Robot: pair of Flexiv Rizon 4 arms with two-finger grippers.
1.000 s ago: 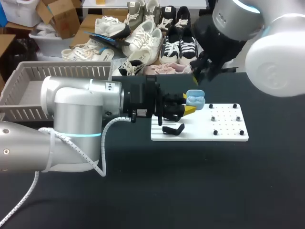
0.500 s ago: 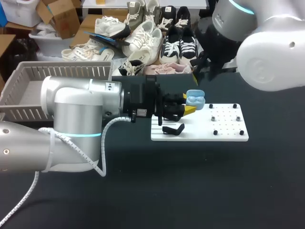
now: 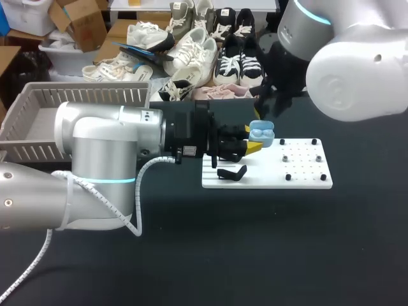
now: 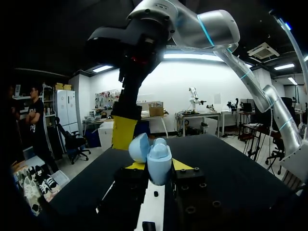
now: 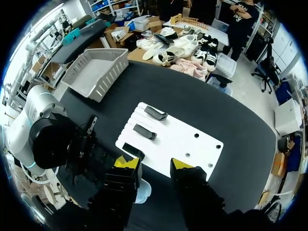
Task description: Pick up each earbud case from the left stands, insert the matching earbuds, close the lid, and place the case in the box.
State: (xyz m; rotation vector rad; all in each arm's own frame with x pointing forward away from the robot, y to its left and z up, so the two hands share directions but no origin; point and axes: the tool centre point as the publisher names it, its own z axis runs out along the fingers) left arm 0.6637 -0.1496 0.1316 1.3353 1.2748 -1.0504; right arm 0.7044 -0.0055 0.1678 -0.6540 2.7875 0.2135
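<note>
**Earbud case clamped in the left gripper, right gripper part open above it**

Head view: the left arm comes in from nine o'clock and lies low across the black counter. The left gripper is closed onto the pale blue earbud case, whose lid stands open. The case is held above the white board, near its eleven o'clock edge. One black stand lies at the board's nine o'clock end, below the gripper. The right arm enters from one o'clock. The right gripper hangs at the case's twelve o'clock, near it. A grey slatted box sits at the counter's ten o'clock, well apart from the board.

Left wrist view: the earbud case sits between the left gripper's yellow tips, gripped from both sides. Its lid is tipped back. One yellow finger of the right gripper stands just beside the lid.

Right wrist view: the right gripper has its fingers partly open with nothing between them. The earbud case shows under one finger. Ahead lies the board with three black stands in a row. The box lies beyond the board.
</note>
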